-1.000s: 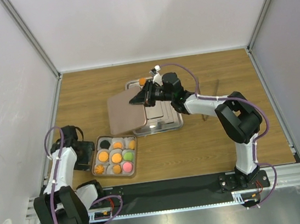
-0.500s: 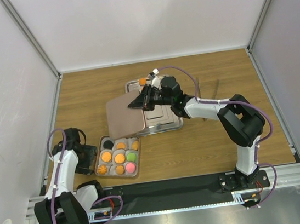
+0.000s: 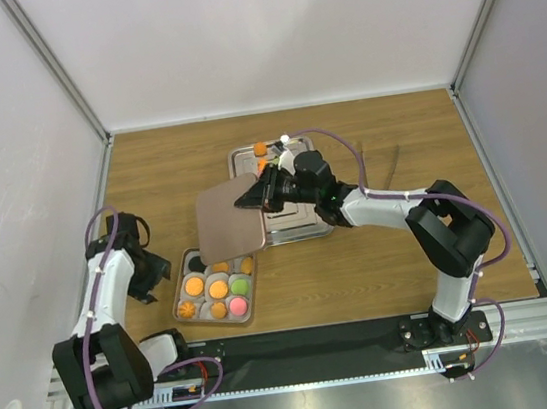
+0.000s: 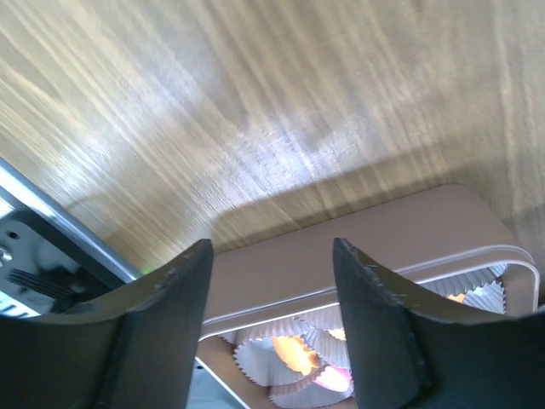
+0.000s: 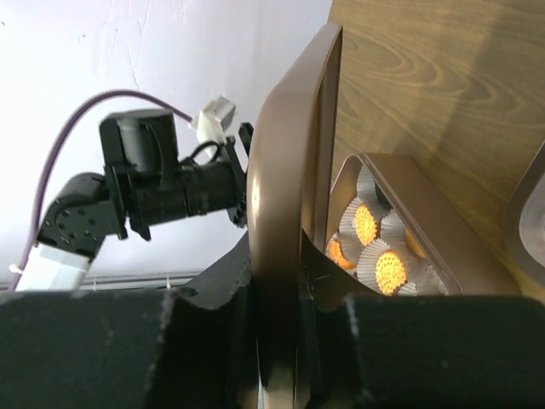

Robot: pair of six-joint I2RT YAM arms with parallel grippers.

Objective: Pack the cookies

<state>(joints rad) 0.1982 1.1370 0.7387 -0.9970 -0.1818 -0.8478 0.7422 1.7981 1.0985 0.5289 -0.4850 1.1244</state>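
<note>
My right pincer (image 3: 255, 196) is clamped on one edge of the brown lid (image 3: 228, 223). In the right wrist view the lid's rim (image 5: 289, 170) is pinched between my two fingers, and the lid rises nearly upright through the middle of the frame. From above, the lid hangs tilted left of centre. Its right part lies over the left side of the steel tray (image 3: 291, 224) and its lower edge over the top of the box (image 3: 214, 322).

The cookies (image 3: 212, 289) are in that box at the lower left of the top view. They sit in white paper cups: orange ones, a green one, a pink one, and a black one half hidden under the lid's lower edge. The right wrist view shows orange ones (image 5: 390, 269) in their cups just right of the lid. More cookies, orange ones among them, lie at the upper left corner of the tray.

My left pincer (image 3: 154, 279) sits just left of the box, low over the desk (image 3: 382, 261). In the left wrist view its fingers (image 4: 162, 324) stand apart, a moderate gap with nothing gripped between them. Beyond the gap the box and its frilled cups (image 4: 281, 354) fill the bottom of that frame, with the box's flat brown side just above the cups.
</note>
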